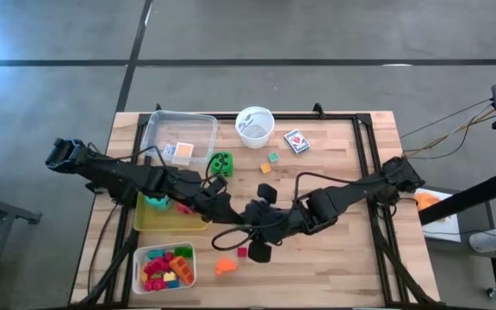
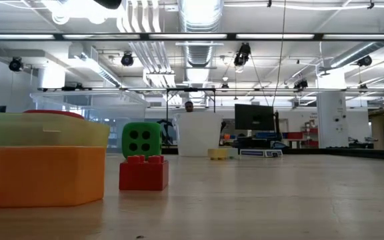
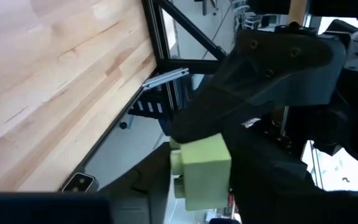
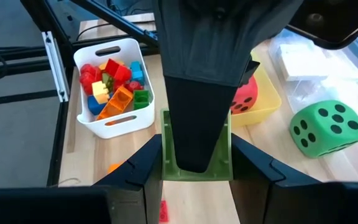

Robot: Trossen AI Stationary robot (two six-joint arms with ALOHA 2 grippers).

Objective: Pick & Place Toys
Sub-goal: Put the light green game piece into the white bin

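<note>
Both hands meet at the frame centre above the bench [image 1: 334, 258]. The right hand [image 4: 196, 163] and left hand [image 3: 229, 163] both clench one green block [image 4: 196, 174]. A green die [image 1: 220, 163] lies near, with the white bin [image 1: 136, 267] at lower left.

**Both grippers meet over mid-table, and most of the exchange is out of your sight**

From above, the two arms cover the green block [image 4: 194, 168]. In your right wrist view the left gripper [image 4: 197, 155] masks most of it, and the red die [image 4: 246, 93] behind. The low view cuts off the yellow tray [image 2: 39, 167] at its left edge; the card pack [image 1: 296, 141] is too small to read.
</note>
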